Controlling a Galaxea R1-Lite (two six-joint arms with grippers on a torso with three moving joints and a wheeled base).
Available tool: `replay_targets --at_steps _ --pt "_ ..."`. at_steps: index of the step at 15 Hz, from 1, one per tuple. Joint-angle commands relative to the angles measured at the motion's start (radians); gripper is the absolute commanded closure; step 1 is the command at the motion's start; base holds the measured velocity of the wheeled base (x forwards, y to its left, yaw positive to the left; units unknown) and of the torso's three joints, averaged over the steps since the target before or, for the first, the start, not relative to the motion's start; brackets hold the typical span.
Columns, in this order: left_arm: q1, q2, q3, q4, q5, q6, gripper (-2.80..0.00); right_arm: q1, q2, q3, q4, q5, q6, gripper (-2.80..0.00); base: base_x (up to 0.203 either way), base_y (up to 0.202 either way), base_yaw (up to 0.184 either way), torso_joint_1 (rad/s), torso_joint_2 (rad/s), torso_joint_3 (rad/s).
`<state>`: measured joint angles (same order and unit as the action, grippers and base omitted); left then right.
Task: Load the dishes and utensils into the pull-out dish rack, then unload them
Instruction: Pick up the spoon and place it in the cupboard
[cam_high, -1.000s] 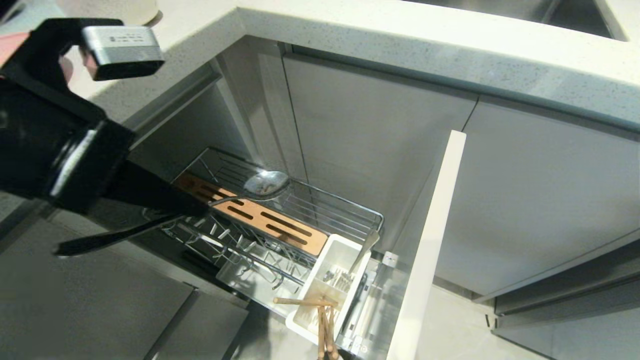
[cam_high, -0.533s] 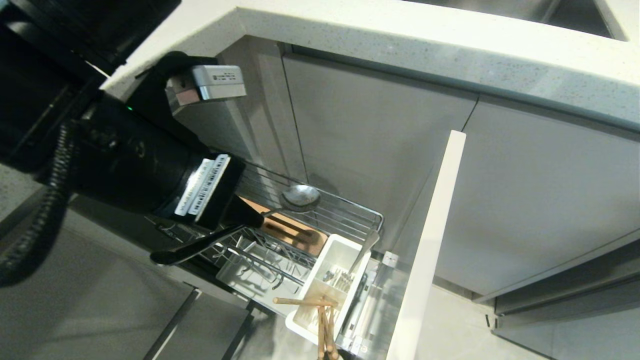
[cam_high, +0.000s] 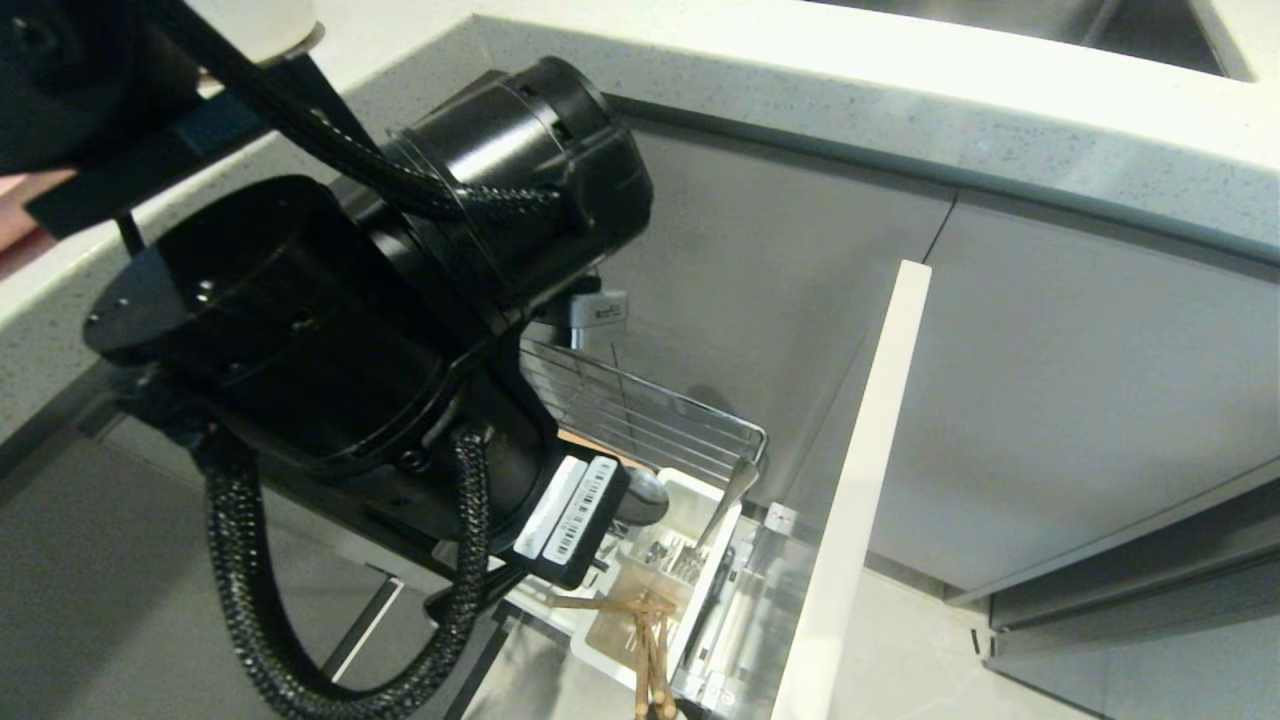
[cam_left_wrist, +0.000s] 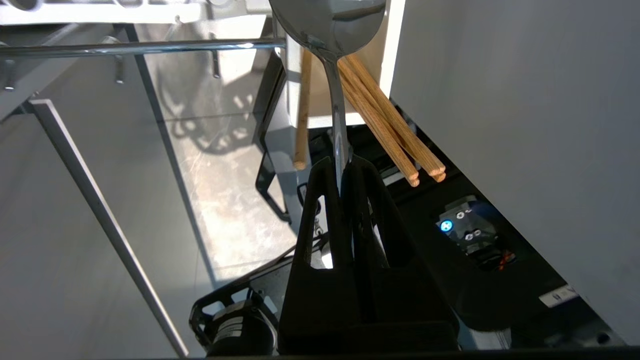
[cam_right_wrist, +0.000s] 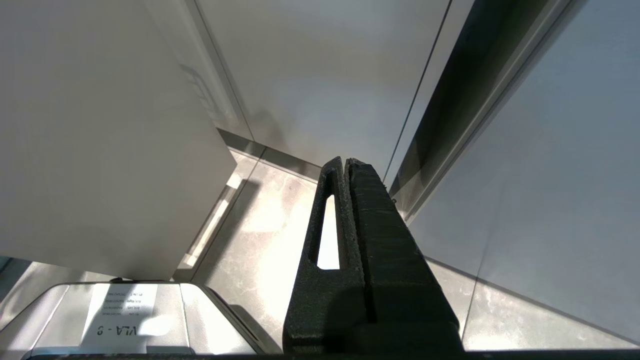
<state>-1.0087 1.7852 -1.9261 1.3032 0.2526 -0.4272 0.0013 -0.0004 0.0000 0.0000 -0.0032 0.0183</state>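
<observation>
My left gripper (cam_left_wrist: 341, 166) is shut on the handle of the shiny metal spoon (cam_left_wrist: 327, 22). In the head view the spoon bowl (cam_high: 646, 497) sits at the far rim of the white cutlery tub (cam_high: 700, 500), just past my left wrist. The wooden chopsticks (cam_high: 648, 655) (cam_left_wrist: 387, 125) lean out of the tub's near end. My left arm covers most of the pull-out dish rack (cam_high: 660, 415). My right gripper (cam_right_wrist: 345, 162) is shut on nothing, parked low beside the cabinets. The dishes are partly in view on the counter at the upper left.
The pale cabinet front (cam_high: 860, 470) stands out to the right of the tub. The speckled countertop (cam_high: 900, 110) overhangs the rack. A metal fork (cam_high: 728, 500) leans in the tub. The grey cabinet doors (cam_high: 760, 280) are behind, with a tiled floor (cam_left_wrist: 225, 165) below.
My left arm has swung right and down across the rack. It has carried the spoon from above the slotted wooden strip to the white tub, and it now hides the strip and prongs.
</observation>
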Motion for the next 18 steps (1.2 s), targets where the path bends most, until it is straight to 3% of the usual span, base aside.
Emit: replay_targets --at_steps 1,18 --pt "-0.007 0.045 -0.001 0.008 0.003 -0.004 0.00 0.000 0.000 0.002 0.000 0.000 0.000 0.00 0.000 0.000 0.000 0.000 0.00 0.000" --pt "-0.014 0.198 -0.004 -0.018 0.004 0.001 0.00 0.000 0.000 0.002 0.000 0.000 0.000 0.00 0.000 0.000 0.000 0.000 0.00 0.000"
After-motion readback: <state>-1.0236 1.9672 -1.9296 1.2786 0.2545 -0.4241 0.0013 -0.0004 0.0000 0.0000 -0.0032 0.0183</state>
